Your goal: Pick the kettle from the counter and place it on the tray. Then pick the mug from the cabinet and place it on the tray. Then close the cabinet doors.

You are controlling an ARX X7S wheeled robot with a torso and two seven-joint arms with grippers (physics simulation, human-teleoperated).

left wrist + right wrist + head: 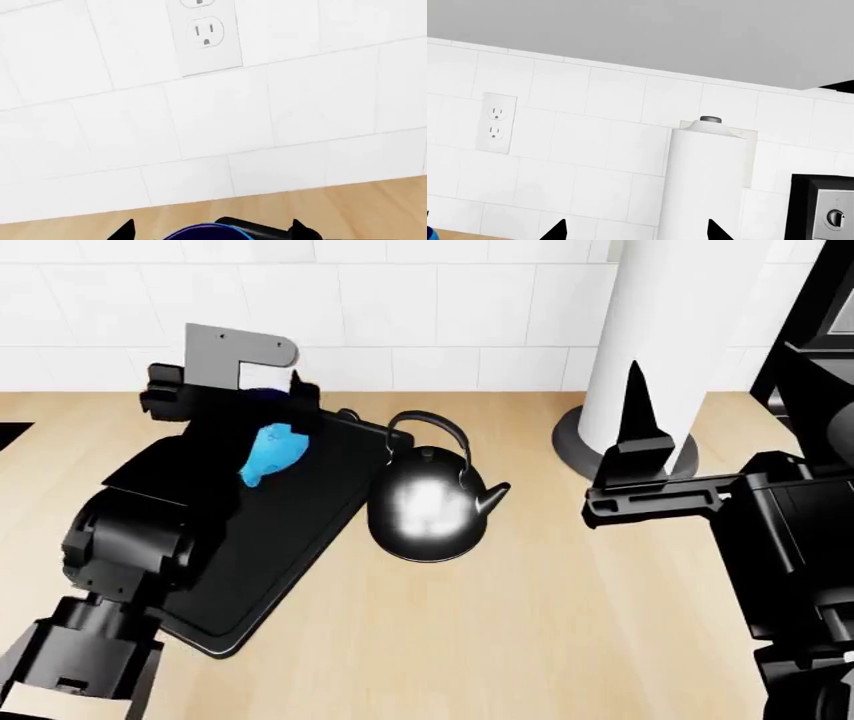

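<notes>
White wall tiles stand behind the beige worktop (561,620). From the left tool (267,435) outward: it is over the far end of the black tray (267,570) with the blue mug (274,455) between its fingers, not gripped. I judge the mug light, stiff, smooth and breakable; hold it across the body. The kettle (427,505) looks heavier; it sits at the tray's edge, perhaps partly on the rim. The right tool (638,455) hangs empty, fingers apart.
</notes>
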